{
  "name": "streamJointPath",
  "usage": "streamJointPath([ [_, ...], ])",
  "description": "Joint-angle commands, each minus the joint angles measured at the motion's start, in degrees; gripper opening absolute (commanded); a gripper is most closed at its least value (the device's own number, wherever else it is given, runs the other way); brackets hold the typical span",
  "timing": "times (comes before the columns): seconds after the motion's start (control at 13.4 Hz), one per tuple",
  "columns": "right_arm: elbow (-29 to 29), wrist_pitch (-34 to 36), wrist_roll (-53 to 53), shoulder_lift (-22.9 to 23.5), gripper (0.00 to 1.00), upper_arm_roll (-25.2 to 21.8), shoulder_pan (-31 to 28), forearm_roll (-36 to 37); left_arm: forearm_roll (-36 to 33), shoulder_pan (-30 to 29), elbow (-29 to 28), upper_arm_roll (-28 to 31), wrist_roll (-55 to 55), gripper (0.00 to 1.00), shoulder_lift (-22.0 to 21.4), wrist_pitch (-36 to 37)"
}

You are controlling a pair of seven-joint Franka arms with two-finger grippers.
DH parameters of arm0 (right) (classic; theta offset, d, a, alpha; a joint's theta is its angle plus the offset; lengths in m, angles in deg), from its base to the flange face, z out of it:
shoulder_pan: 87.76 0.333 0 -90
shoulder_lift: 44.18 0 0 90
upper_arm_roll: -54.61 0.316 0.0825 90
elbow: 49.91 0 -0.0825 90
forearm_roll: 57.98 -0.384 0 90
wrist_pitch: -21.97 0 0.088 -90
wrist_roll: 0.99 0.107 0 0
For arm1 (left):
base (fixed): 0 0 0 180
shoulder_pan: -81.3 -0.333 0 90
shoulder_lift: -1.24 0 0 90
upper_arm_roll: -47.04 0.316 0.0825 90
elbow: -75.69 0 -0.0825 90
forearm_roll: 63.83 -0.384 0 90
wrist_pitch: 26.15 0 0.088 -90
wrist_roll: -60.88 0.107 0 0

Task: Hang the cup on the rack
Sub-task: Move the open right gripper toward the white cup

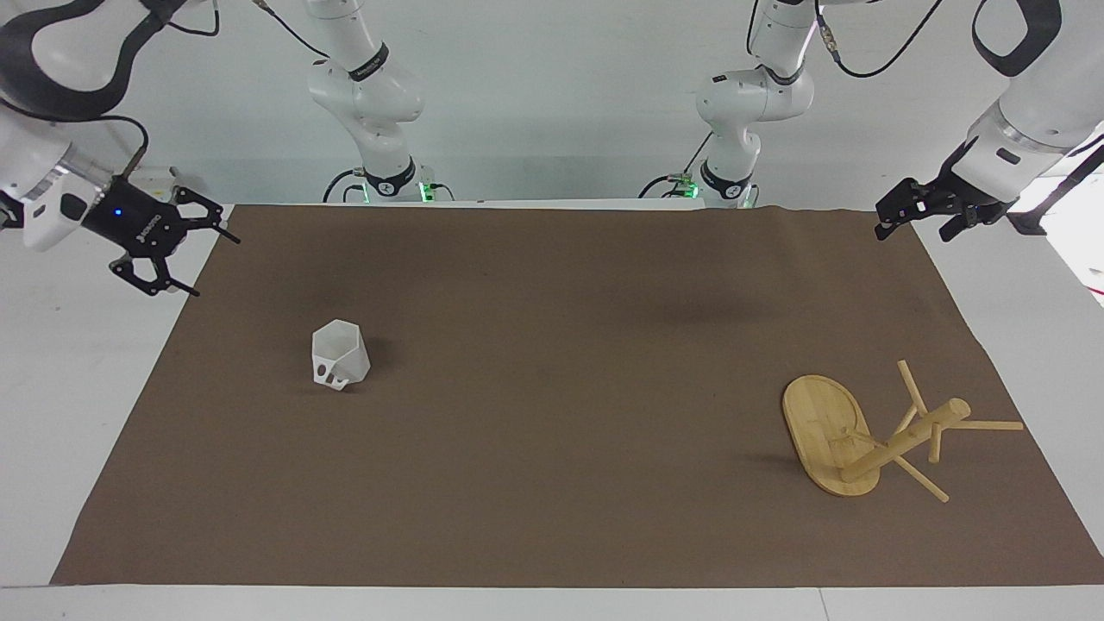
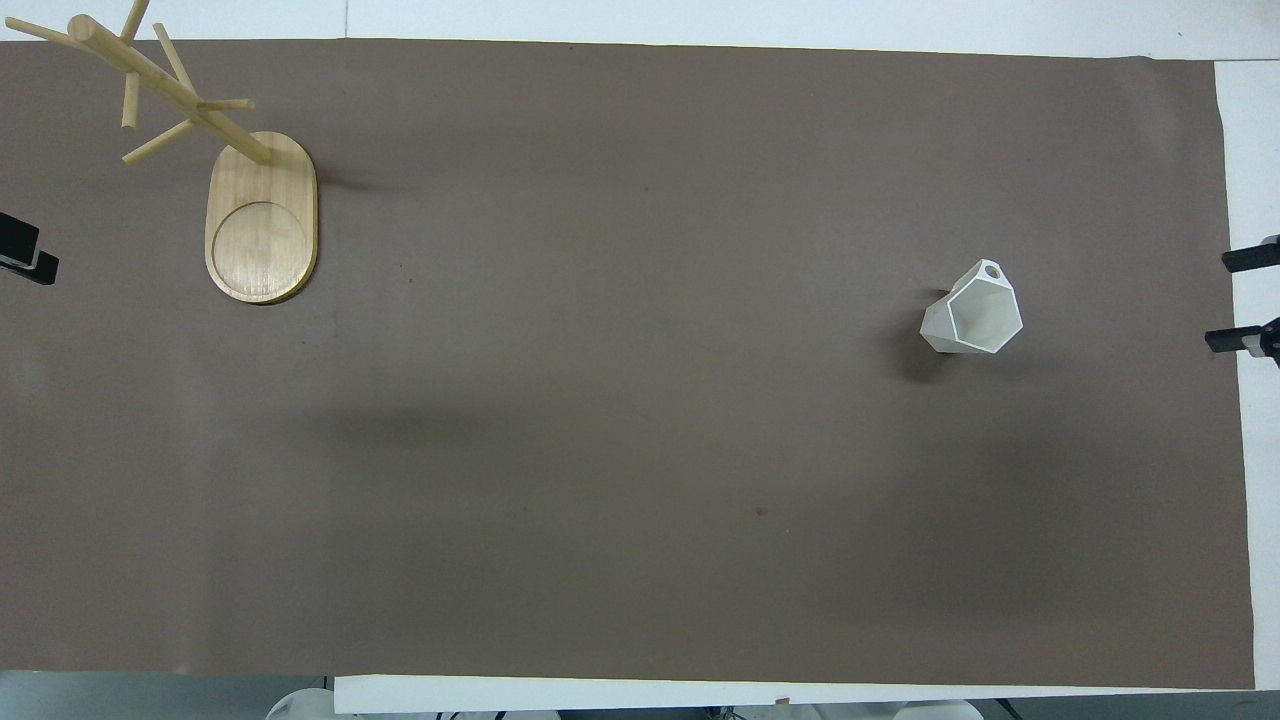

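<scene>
The white faceted cup (image 1: pixel 339 354) stands upright on the brown mat toward the right arm's end, its holed handle on the side away from the robots; it also shows in the overhead view (image 2: pixel 975 318). The bamboo rack (image 1: pixel 906 440) stands on its oval base (image 2: pixel 262 225) toward the left arm's end, bare pegs sticking out. My right gripper (image 1: pixel 211 263) is open and empty, in the air over the mat's edge at the right arm's end, apart from the cup; its fingertips (image 2: pixel 1240 262) show at the overhead view's edge. My left gripper (image 1: pixel 912 233) is open and empty, and waits over the middle of the mat's edge at the left arm's end.
The brown mat (image 1: pixel 552 414) covers most of the white table (image 1: pixel 78 362). Both arm bases stand along the table's edge nearest the robots.
</scene>
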Motion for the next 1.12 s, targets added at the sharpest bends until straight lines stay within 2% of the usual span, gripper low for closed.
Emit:
streamJointPath([
  [0.0, 0.7, 3.1, -15.2, 10.2, 1.00, 0.5, -4.2, -9.9, -1.1, 0.4, -1.6, 0.4, -0.3, 1.00, -1.3, -0.2],
  [0.15, 0.3, 6.4, -28.6, 17.7, 1.00, 0.7, -6.3, -15.4, -1.1, 0.4, -1.6, 0.4, -0.3, 1.00, -1.3, -0.2],
  [0.37, -2.9, 7.8, -39.8, 22.4, 1.00, 0.8, -7.8, -20.7, -1.1, 0.4, -1.6, 0.4, -0.3, 1.00, -1.3, -0.2],
  [0.52, -8.2, 7.8, -50.6, 23.0, 1.00, 0.9, -7.0, -25.1, -1.1, 0.4, -1.6, 0.4, -0.3, 1.00, -1.3, -0.2],
  [0.82, -10.8, 6.6, -53.0, 22.5, 1.00, 1.1, -5.9, -26.0, -1.1, 0.4, -1.6, 0.4, -0.3, 1.00, -1.3, -0.2],
  [1.04, -11.2, 6.3, -53.4, 22.4, 1.00, 1.1, -3.8, -30.0, -1.1, 0.4, -1.6, 0.4, -0.3, 1.00, -1.3, -0.2],
])
